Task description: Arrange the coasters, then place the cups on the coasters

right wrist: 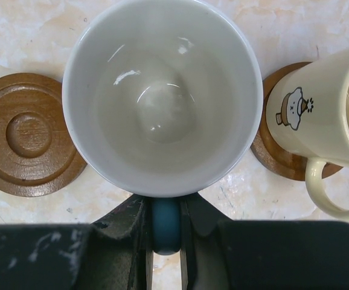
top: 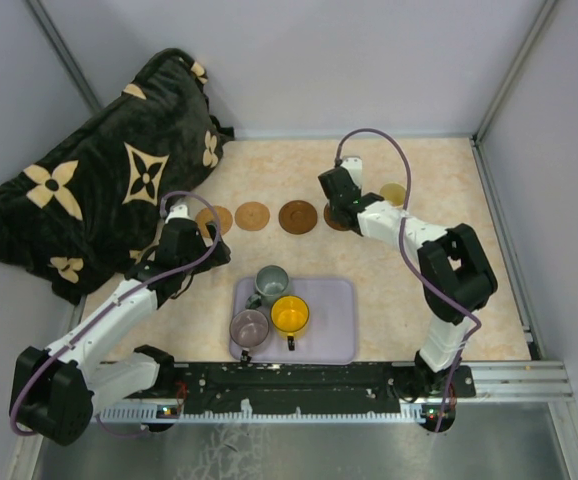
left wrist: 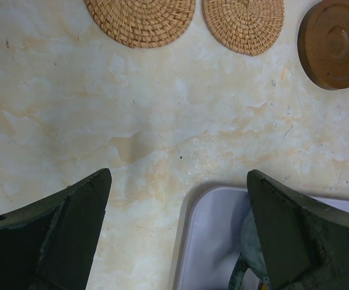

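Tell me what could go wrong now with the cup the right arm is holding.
1. The right gripper pinches the pale blue cup only by its handle, so the cup may tilt or swing in the grip.
2. The cream cup stands close beside it on a wooden coaster; a sideways drift could knock it.
3. The held cup hides the table directly beneath it in the wrist view, so it may land off-centre.

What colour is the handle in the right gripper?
Blue. The handle of the white-inside cup shows best in the right wrist view.
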You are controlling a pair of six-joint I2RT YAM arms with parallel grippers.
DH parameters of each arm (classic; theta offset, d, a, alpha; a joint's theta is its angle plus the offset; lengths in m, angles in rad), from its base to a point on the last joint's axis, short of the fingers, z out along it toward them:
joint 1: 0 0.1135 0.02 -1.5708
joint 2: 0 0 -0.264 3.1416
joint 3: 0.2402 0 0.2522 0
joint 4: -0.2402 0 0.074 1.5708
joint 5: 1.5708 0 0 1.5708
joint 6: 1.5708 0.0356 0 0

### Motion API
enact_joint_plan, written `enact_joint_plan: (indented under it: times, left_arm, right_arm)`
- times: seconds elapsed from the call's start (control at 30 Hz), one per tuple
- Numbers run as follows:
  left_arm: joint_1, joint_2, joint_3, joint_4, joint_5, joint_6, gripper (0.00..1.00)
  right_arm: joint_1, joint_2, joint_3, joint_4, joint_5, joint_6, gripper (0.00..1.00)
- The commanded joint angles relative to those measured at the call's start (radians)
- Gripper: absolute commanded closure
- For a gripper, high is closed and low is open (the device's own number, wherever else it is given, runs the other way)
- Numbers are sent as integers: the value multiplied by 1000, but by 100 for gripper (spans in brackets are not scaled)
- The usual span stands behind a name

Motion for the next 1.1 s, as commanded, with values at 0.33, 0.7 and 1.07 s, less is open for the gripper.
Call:
enact_joint_plan:
  times: [0.33,0.7,1.07]
  left_arm:
    - [-6,-5,9,15,-2,1,0]
    - [-4,-8,6,17,0,1,0]
    - [-5,-16,2,17,1,2,0]
  right_arm:
    - [-7,-30,-12,76,32,26,100]
    - [-8,-23,-38,95,21,47,100]
    - [-8,-12,-66,89,27,74,54]
